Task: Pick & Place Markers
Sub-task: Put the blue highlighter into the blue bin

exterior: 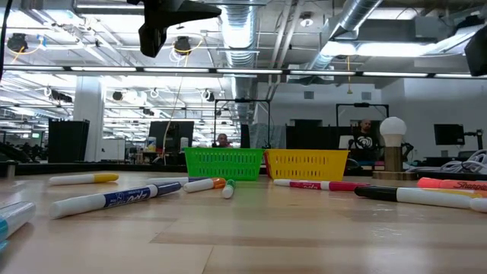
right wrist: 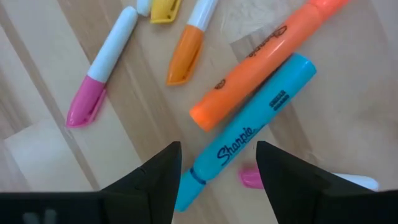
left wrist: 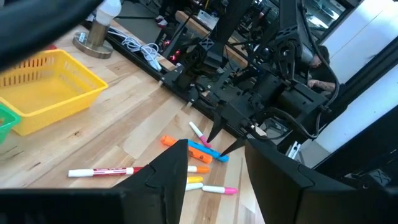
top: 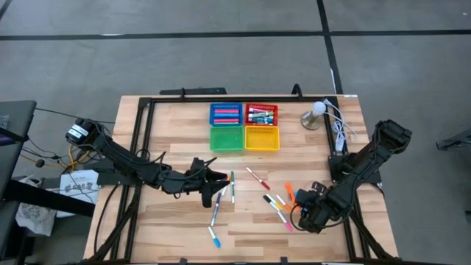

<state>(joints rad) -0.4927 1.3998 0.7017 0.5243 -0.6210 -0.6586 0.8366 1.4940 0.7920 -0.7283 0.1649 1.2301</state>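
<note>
The right gripper hovers low over the bench, well in front of the yellow tray and toward the bench's right front. Its jaws stand apart with nothing between them. In the right wrist view the gap between the jaws is directly above a blue highlighter, which lies flat and touches an orange highlighter alongside it. Just beside these lie a pink-capped marker and an orange-capped marker.

The left gripper is raised above the bench in front of the green tray. Its jaws are partly apart and hold nothing.

The markers are loose on the bench in front of the four trays: one cluster lies near the right gripper and another lies in front of the left gripper. More markers fill the red tray and the blue tray, both behind the yellow tray's row.
</note>
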